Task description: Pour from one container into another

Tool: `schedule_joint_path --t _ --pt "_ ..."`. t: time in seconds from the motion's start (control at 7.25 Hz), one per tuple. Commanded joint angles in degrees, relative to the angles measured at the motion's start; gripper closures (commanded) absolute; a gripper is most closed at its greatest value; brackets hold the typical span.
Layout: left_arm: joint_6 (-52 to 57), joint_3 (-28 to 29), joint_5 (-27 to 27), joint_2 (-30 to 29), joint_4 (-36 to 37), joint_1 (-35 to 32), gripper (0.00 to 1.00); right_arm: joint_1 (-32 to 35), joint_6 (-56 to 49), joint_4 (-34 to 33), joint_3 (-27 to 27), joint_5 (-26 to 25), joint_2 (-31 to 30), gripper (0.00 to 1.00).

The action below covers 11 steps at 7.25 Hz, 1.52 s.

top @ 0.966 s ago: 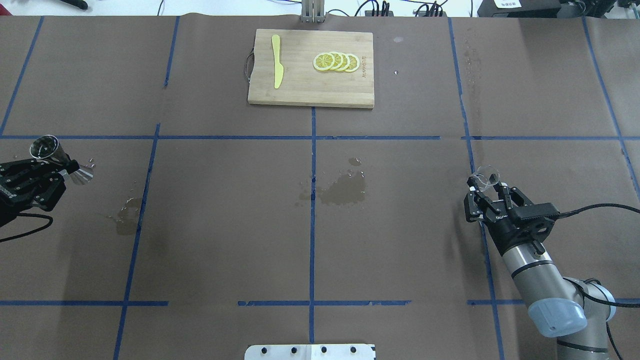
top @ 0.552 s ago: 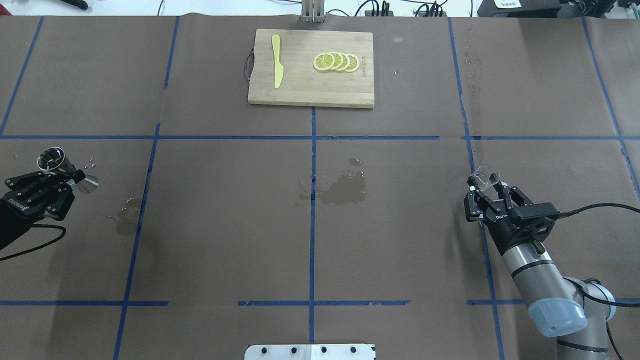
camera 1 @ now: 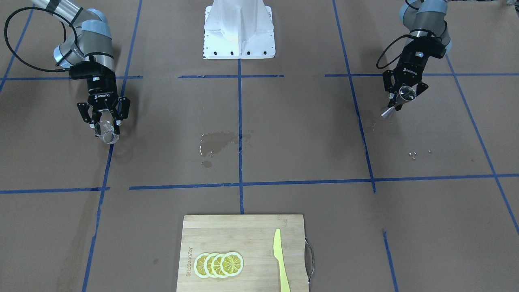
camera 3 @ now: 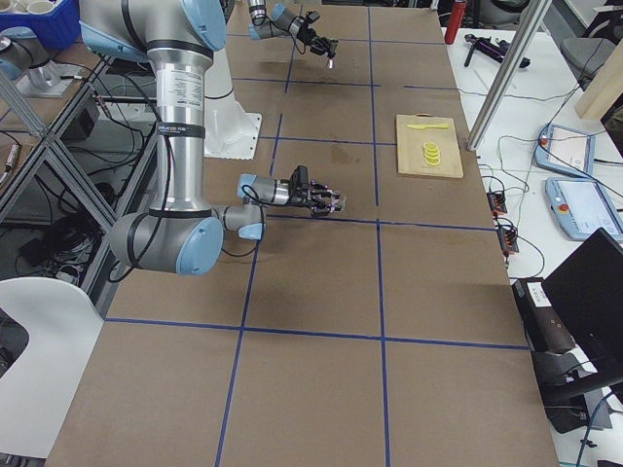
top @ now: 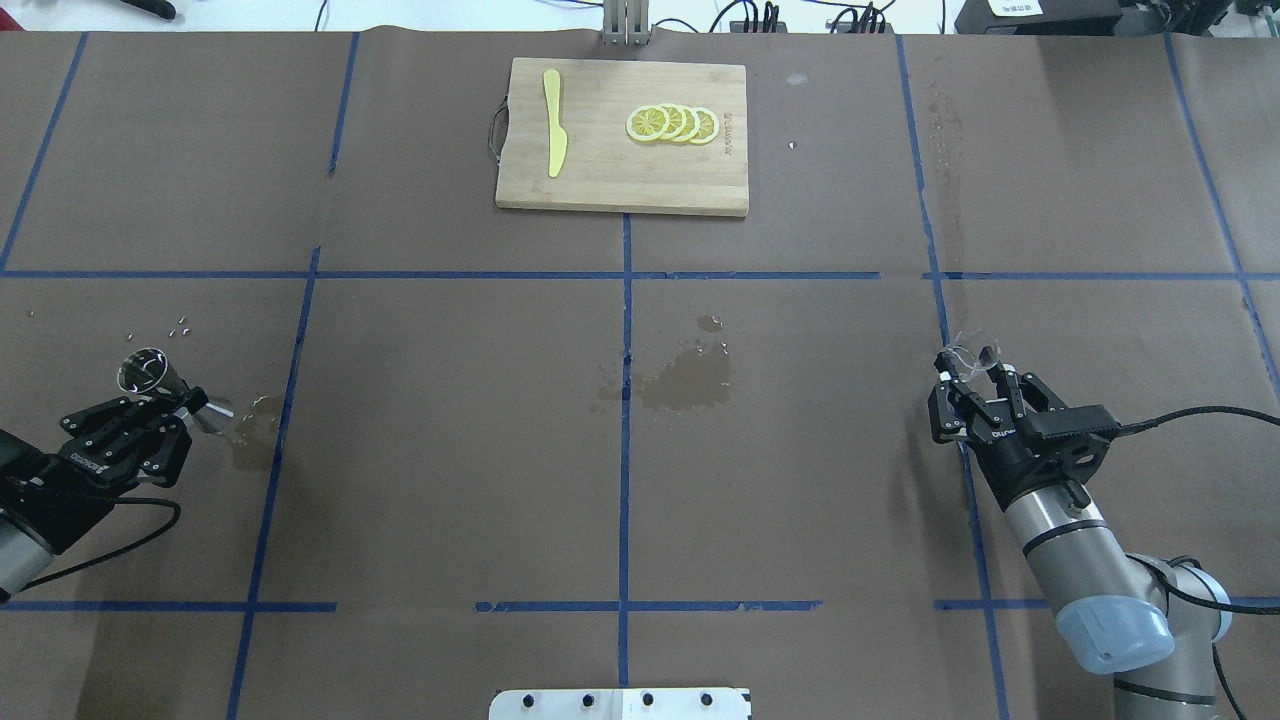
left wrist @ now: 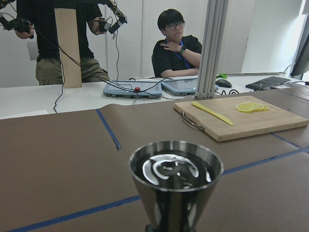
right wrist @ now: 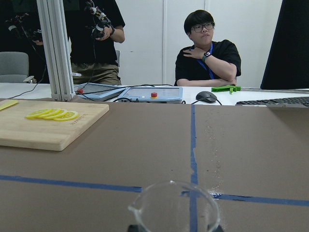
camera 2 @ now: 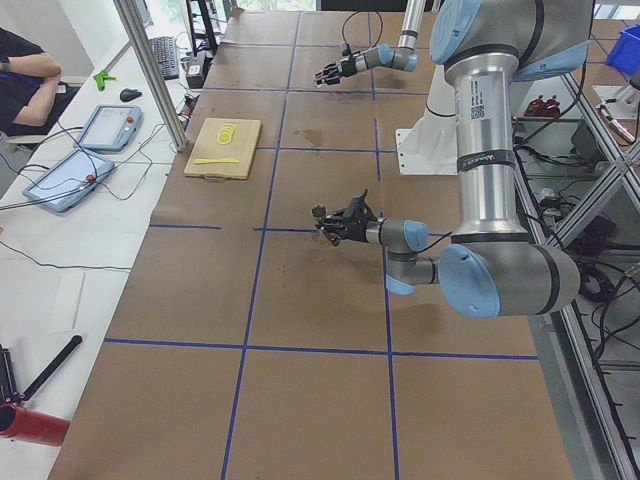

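Far across the table [top: 450,480], a cutting board [top: 620,170] carries lemon slices [top: 672,123] and a yellow knife [top: 553,122]. A wet patch [top: 688,385] lies mid-table between my arms. At the left, my left gripper [top: 183,405] clamps the jigger [top: 160,382] by its waist, tilted, with a glinting surface inside its upper cup. Well apart on the right, my right gripper [top: 978,375] grips the tumbler [top: 972,352]; I can't tell its contents.

White ROBOTIQ lettering is showing on the right gripper [camera 1: 104,121], upper left of the front-facing frame, and on the left gripper [camera 1: 399,98], upper right. The cutting board [camera 1: 251,243] is bearing an engraved mark, unreadable.
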Motion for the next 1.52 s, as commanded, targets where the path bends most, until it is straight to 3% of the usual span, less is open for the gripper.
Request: schedule_joint_path --t 0.0,0.41,1.38 --pt "-0.3 2.8 2.3 -1.4 0.1 1.1 1.00 0.0 0.1 0.0 0.0 0.0 0.0 1.00" --pt "-0.1 4.6 7.1 -4.2 0.5 3.5 1.00 0.0 0.1 0.1 0.1 -0.1 0.0 1.00" --pt "0.1 5.9 7.5 -5.4 0.7 6.0 1.00 0.0 0.1 0.1 0.0 -0.2 0.0 1.00"
